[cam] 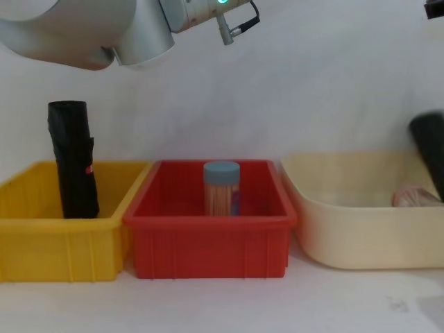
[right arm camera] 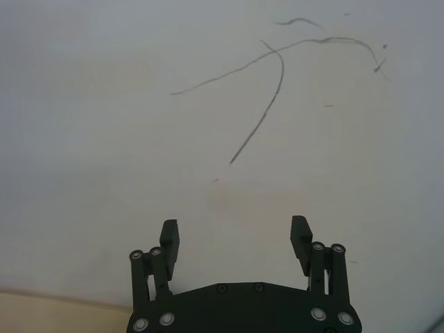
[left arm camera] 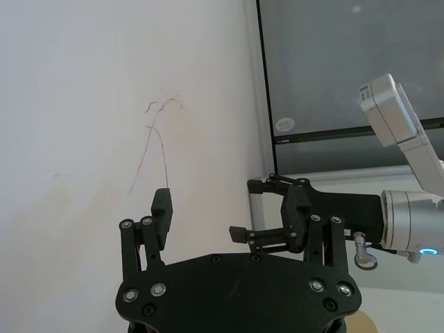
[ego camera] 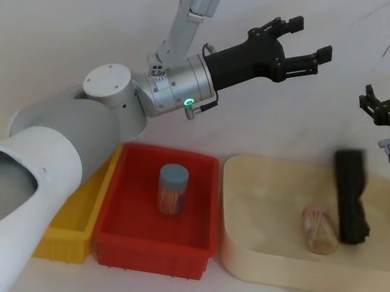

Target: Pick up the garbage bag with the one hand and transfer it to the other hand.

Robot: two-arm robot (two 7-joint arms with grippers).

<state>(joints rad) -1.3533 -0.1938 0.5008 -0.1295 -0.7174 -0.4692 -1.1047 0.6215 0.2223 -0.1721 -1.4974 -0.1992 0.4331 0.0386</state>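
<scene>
The garbage bag (ego camera: 350, 197) is a plain black roll leaning on the far right rim of the cream tray (ego camera: 252, 259); the chest view catches it at the right edge (cam: 430, 149). My left gripper (ego camera: 310, 39), on the arm with the green ring, hangs open and empty high above the table, left of the bag. In the left wrist view its fingers (left arm camera: 161, 205) stand wide apart. My right gripper (ego camera: 368, 101), on the arm with the blue light, is raised above the bag at the right edge. It is open with nothing in it (right arm camera: 235, 232), and it faces the left gripper (left arm camera: 253, 209).
A red bin (ego camera: 117, 233) in the middle holds an upright jar of sticks with a blue lid (ego camera: 172, 188). The yellow bin (cam: 28, 236) on the left holds another black roll with a red mark (cam: 73, 159). A second stick jar (ego camera: 319, 229) lies in the cream tray.
</scene>
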